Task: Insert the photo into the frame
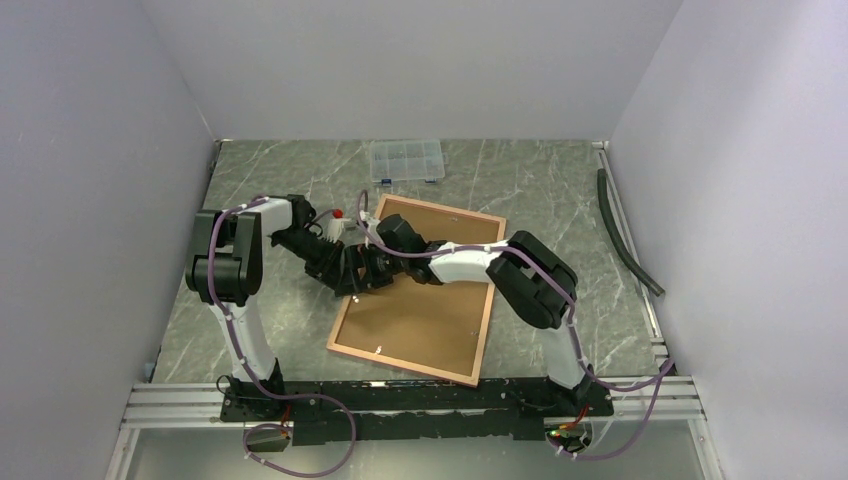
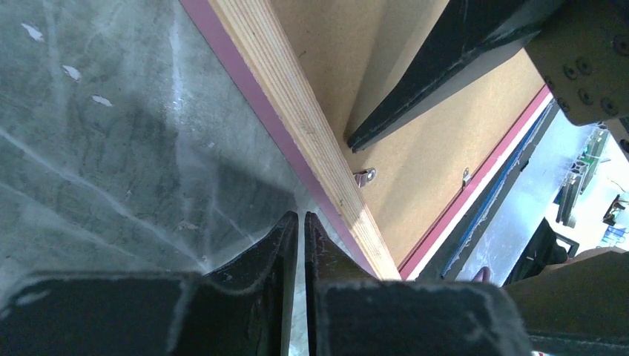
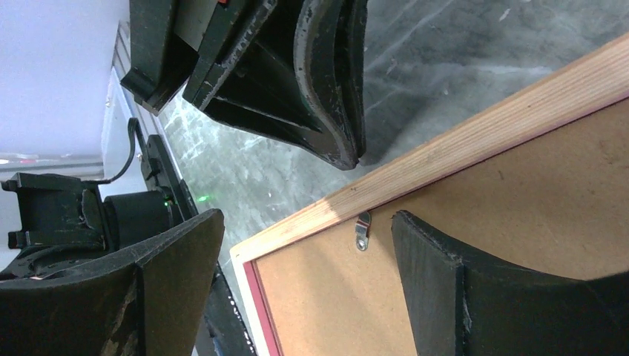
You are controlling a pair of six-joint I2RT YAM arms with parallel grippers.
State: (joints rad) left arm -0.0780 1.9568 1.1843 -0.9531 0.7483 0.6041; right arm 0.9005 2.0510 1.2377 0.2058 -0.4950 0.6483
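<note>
Pale walls are seen on three sides of a grey marbled table (image 1: pixel 560 190). On the left, the left hand (image 2: pixel 300 217) is held low over the table with its two fingers pressed together and nothing gripped between them. Its tips are just beside the left edge of the frame (image 2: pixel 293 111). The frame is laid face down in the middle of the table, slightly turned, so that its wooden rim and a brown backing board (image 1: pixel 410 315) are shown. A thin pink strip is seen along its side in the wrist views. A small metal clip (image 3: pixel 362 231) is fixed at the inner edge of the rim. The right hand (image 3: pixel 305 219) is spread wide over that same left edge, one finger above the backing board and the other out past the rim, with nothing held. Behind the frame, a clear plastic box (image 1: pixel 406 160) is set near the back wall. At the far right, a dark hose (image 1: pixel 625 235) is laid along the table's side.
</note>
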